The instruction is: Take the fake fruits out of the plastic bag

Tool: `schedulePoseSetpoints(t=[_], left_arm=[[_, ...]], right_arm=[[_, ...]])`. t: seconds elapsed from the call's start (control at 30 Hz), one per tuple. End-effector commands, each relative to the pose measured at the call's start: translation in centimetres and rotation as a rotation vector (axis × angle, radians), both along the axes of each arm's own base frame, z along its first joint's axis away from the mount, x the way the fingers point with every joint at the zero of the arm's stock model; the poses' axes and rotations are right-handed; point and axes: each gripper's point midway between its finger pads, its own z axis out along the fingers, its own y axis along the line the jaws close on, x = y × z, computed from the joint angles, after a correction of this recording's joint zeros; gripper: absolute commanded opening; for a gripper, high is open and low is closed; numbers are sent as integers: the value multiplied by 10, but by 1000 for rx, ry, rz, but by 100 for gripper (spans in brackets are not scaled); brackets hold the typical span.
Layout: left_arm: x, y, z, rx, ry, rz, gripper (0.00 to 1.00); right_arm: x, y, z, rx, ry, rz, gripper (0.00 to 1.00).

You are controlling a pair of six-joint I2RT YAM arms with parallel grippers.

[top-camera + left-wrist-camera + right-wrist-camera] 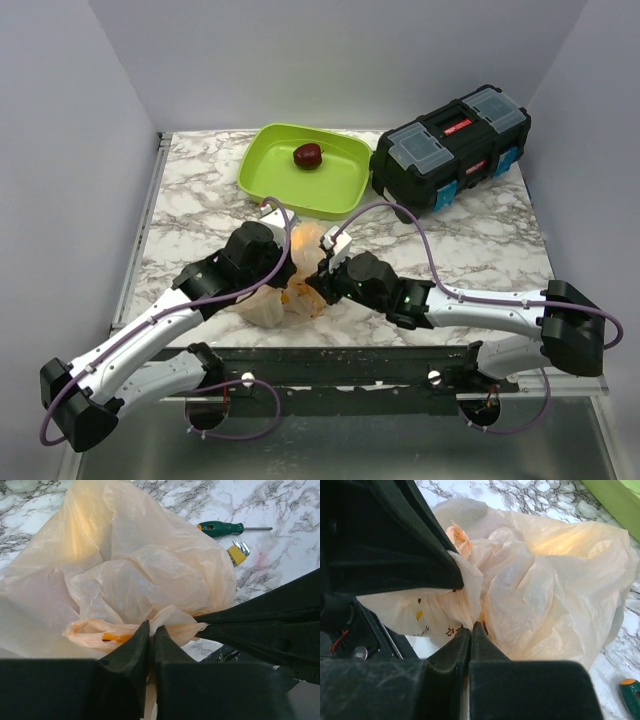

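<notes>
**Nothing readable**

The plastic bag (545, 595) carries small dark printed marks (451, 630) and a yellow spot, at about eight o'clock in the right wrist view, too crumpled to read. The black toolbox (450, 150), at about one o'clock in the top view, bears a red label (457, 125), too small to read.

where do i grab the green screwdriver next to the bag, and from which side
Grip the screwdriver by its thick green handle, straight down from above, closing across it. It lies flat on the marble table, so the thin shaft sits too low to pinch. Stay near the orange butt end: a yellow hex key set lies close by the handle's other end.
</notes>
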Motion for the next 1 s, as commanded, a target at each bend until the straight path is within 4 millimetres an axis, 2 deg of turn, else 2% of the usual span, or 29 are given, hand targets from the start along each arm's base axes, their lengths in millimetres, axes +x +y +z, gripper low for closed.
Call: schedulePoseSetpoints(t=[0.0,0.2,0.4,0.7,0.8,0.97], left_arm=[[16,25,22,10,-98,157,1],[20,52,36,-11,-167,300,0],[20,100,52,-57,-260,551,0],[6,143,70,-244,-369,749,0],[2,149,74,-290,-392,766,0],[0,142,80,-321,-408,708,0]], right_arm=[[2,-1,11,26,3,-22,1],[6,-12,5,18,11,-76,5],[7,-28,0,28,17,-135,1],[23,-75,-3,94,27,-380,3],[21,-76,-2,106,27,-368,12],[17,-62,4,89,14,-295,25]])
